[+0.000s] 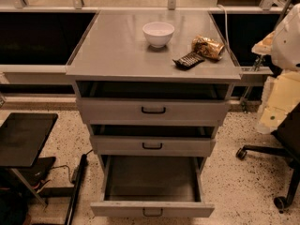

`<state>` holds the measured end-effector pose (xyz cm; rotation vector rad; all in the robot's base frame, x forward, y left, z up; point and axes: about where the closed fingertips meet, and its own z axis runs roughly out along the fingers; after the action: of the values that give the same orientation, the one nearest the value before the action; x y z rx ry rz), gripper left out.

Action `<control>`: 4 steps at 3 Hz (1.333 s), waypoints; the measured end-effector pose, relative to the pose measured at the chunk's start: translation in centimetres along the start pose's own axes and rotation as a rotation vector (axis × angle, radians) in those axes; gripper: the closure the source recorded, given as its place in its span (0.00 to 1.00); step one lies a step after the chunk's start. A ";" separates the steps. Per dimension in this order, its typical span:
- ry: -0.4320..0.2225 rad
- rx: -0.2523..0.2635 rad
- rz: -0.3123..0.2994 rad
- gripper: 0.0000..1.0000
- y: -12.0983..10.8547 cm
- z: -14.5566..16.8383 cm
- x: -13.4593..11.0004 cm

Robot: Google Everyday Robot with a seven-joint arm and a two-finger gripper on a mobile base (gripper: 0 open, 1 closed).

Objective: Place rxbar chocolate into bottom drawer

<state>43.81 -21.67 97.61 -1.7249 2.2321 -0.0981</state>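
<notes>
**Bar lying on the cabinet top, bottom drawer standing open**

I am seeing my right gripper at the right edge of my camera view, wide open and holding nothing. The rxbar chocolate (189,60) is lying flat near the front right of the cabinet top (117,50), touching or just beside a crinkled gold-brown packet (207,47). A white bowl (158,33) is sitting further back. Of the 3 drawers, the bottom drawer (152,209) is hanging pulled well out, with its bare floor showing.
</notes>
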 end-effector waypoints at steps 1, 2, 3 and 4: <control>0.000 0.000 0.000 0.00 0.0 0.0 0.0; -0.074 -0.030 -0.024 0.00 -0.4 0.5 -0.9; -0.174 -0.062 -0.088 0.00 -3.5 3.2 -5.1; -0.245 -0.072 -0.129 0.00 -7.3 7.0 -10.2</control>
<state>54.96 -12.91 94.87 -1.8088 1.9710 0.1582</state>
